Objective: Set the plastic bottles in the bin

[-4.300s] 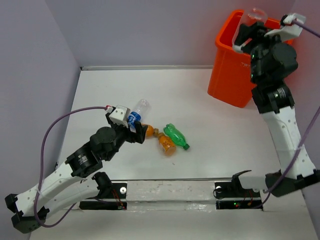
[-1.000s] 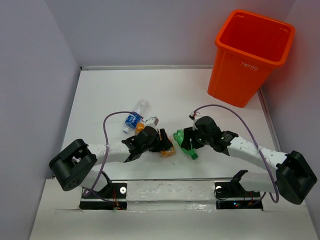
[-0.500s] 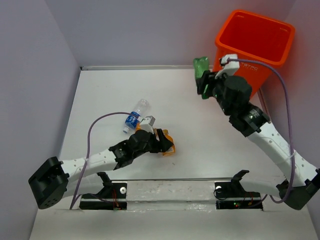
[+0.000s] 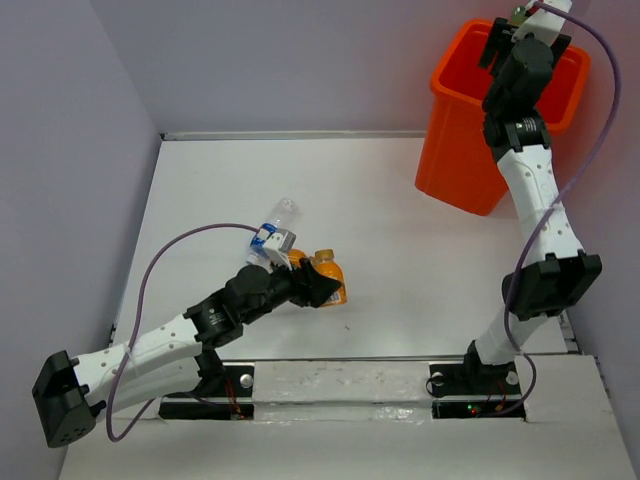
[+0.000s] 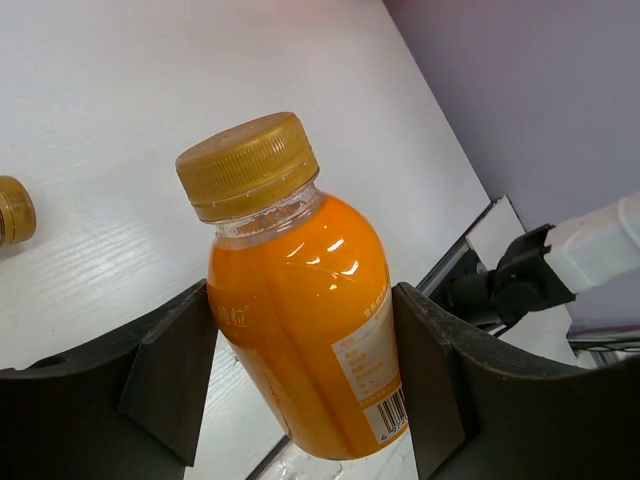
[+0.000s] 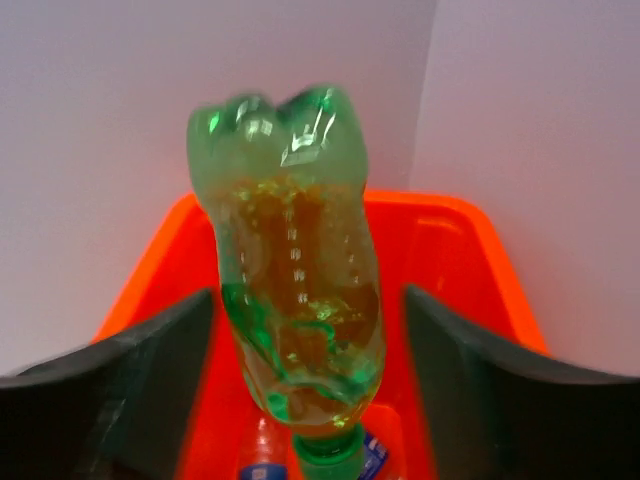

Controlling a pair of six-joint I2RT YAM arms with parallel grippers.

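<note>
Right tool [image 6: 305, 300] stands wide either side of the green bottle [image 6: 295, 260], cap-down over the bin [image 6: 455, 250], evidently for release; left tool [image 5: 305, 335] clamps an orange bottle [image 5: 295, 285] over the desk [image 5: 150, 70], apparently next.

Bin [image 4: 470, 160] at far right corner of bench [image 4: 420, 270]. Right end effector [image 6: 305, 390] above bin opening. Inverted bottle [image 6: 290, 280] between its fingers, cap downward, over bin interior. More bottles [image 6: 262, 450] on bin floor beneath. Left end effector [image 5: 300, 380] near bench middle, toward near edge, clamping second bottle [image 5: 300, 310]. Lying bottle [image 4: 282, 213] on bench just behind left wrist. Fourth bottle [image 5: 12, 210], partly visible, on bench beside left end effector.
</note>
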